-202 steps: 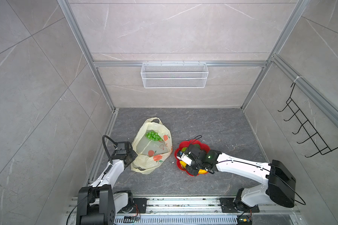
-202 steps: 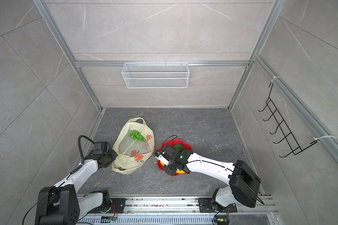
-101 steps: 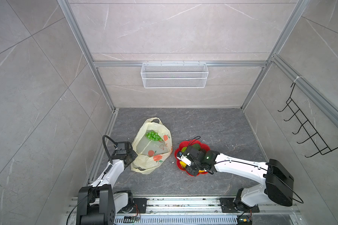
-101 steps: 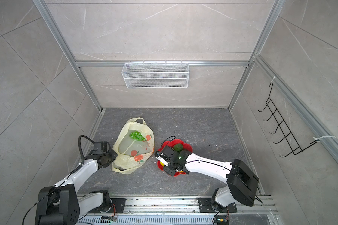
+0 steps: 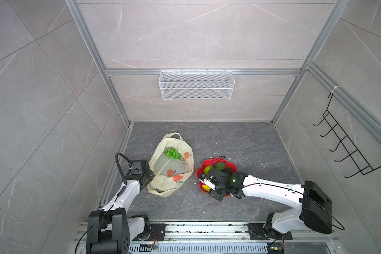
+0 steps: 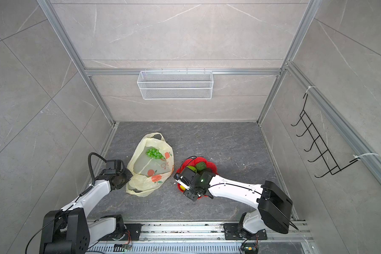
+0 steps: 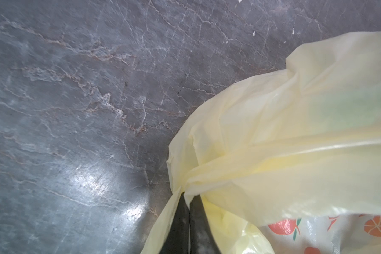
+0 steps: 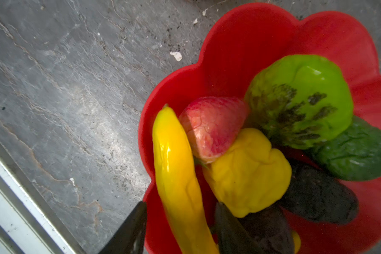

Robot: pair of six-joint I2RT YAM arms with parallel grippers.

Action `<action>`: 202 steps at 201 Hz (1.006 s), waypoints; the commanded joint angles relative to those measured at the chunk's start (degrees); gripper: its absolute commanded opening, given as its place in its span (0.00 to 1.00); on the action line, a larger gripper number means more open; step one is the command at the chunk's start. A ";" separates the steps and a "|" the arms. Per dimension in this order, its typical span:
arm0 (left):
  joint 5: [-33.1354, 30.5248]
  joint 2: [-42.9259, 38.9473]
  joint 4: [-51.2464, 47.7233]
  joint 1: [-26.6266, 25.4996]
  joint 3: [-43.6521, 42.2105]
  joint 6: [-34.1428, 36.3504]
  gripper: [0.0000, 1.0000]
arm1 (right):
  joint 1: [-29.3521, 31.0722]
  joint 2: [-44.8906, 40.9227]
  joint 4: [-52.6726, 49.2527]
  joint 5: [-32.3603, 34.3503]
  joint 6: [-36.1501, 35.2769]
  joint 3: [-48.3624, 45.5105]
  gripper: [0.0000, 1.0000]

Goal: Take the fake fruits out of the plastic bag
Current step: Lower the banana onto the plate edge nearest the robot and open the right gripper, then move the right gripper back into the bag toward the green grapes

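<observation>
L jaws: clenched, pinching a bunched fold of the plastic bag point(image 7: 273, 136) right at their tips; the film is fanning out from the pinch.
Why L grip: prob. anchoring the bag & propping its mouth up, so the thin film isn't sliding on the worktop point(image 5: 229, 143) when the other arm is reaching in.
R jaws: standing apart low over the red plate point(image 8: 251, 39), clear of the bag; gripping nothing as far as the wrist view is showing.
Banana point(image 8: 176, 176): lying lengthwise between the R jaws, one end past their tips. Red is showing betw. it & one finger point(image 8: 132, 228), so it's looking let go, resting on the plate.
Other fake fruits: strawberry point(image 8: 211, 127) touching the banana just beyond the R jaws' tips; yellow knobbly fruit point(image 8: 249, 171) beside it; green bumpy ball point(image 8: 301, 101), dark green fruit point(image 8: 356, 154) & dark brown ones point(image 8: 321, 198) further out, leaning on each other.
Why piling: plate is looking dished, so pieces are prob. settling inward, not rolling off.
Grape bunch point(image 5: 173, 153): sitting in the bag, at the end far from the L jaws, showing thru the open mouth; well away from the R jaws.
Status: judging most fruits out; grapes are the only ones showing inside, rest of the interior too hazy to tell.
Next: R jaws are needing to clear the plate & cross to the bag mouth; a grip across the bunch's middle is looking safest.
</observation>
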 commanded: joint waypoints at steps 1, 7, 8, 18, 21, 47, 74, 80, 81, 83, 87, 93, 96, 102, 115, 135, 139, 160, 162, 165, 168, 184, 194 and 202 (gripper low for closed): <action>0.32 -0.21 0.94 0.31 0.75 1.92 0.00 | 0.39 -4.09 -1.86 1.97 1.61 3.39 0.57; 0.58 -0.58 0.83 0.26 0.70 2.01 0.00 | 0.39 -4.87 -1.63 2.64 2.31 4.01 0.58; 0.59 -0.72 0.84 0.22 0.69 2.06 0.00 | 0.39 -4.97 -1.61 2.75 2.35 4.14 0.58; 1.11 -1.65 0.64 0.17 0.70 2.20 0.00 | 0.37 -5.98 -0.54 2.95 3.22 5.31 0.59; 1.25 -1.99 0.59 0.08 0.60 2.13 0.00 | 0.39 -6.15 -0.07 3.03 3.74 5.64 0.60; 1.22 -4.56 -0.27 -1.57 0.28 1.17 0.00 | 0.39 -4.13 4.92 3.22 7.96 9.57 0.59; 1.39 -6.99 -2.01 -4.18 0.12 -0.71 0.00 | 0.39 4.27 8.71 4.21 15.64 16.98 0.58; 1.12 -7.63 -2.72 -5.12 0.21 -1.10 0.00 | 0.39 6.39 9.14 5.13 18.04 18.95 0.58; 1.00 -7.72 -2.83 -5.24 0.22 -1.17 0.00 | 0.39 6.73 9.18 5.22 18.43 19.17 0.58; 0.88 -7.96 -3.19 -5.59 0.21 -1.28 0.00 | 0.39 7.35 9.39 5.30 19.10 19.69 0.58; 0.49 -8.50 -3.82 -6.29 0.26 -1.64 0.00 | 0.39 8.76 9.74 5.61 20.66 20.90 0.58; -0.05 -9.29 -4.51 -7.33 0.21 -2.14 0.00 | 0.39 10.51 9.96 5.90 23.14 22.46 0.58; -0.22 -9.71 -4.81 -7.85 0.17 -2.45 0.00 | 0.36 11.49 10.05 6.09 24.53 23.30 0.58; -0.32 -10.67 -5.13 -8.86 -0.14 -3.11 0.00 | 0.39 13.41 10.37 6.35 27.66 24.83 0.58; -1.05 -12.35 -6.26 -11.34 -0.31 -4.41 0.00 | 0.55 17.05 12.01 6.03 32.09 27.48 0.59; -3.99 -14.16 -8.10 -15.04 -0.48 -6.07 0.00 | 0.74 22.26 13.76 6.63 37.88 31.28 0.60; -4.37 -14.49 -8.36 -15.58 -0.55 -6.26 0.00 | 0.70 23.33 13.88 6.64 38.18 32.27 0.60; -5.06 -15.82 -9.40 -16.72 -1.15 -7.00 0.00 | 0.66 29.05 14.26 6.20 35.09 37.74 0.67; -5.18 -15.99 -9.49 -16.77 -1.21 -7.02 0.00 | 0.65 29.59 14.31 6.20 34.43 38.31 0.67; -5.19 -16.18 -9.72 -16.76 -1.30 -7.00 0.00 | 0.70 30.38 14.32 6.16 33.07 39.17 0.68; -5.39 -16.42 -10.00 -16.74 -1.29 -7.03 0.00 | 0.65 31.16 14.26 6.08 31.64 40.12 0.69; -6.56 -17.85 -11.43 -16.78 -1.52 -7.10 0.00 | 0.39 35.92 11.64 6.65 23.84 46.61 0.72; -6.77 -18.86 -11.81 -16.75 -1.90 -7.17 0.00 | 0.18 38.61 10.50 5.97 18.76 49.91 0.75; -6.97 -19.54 -12.15 -16.76 -2.05 -7.19 0.00 | -0.17 40.74 9.58 4.65 15.03 52.66 0.76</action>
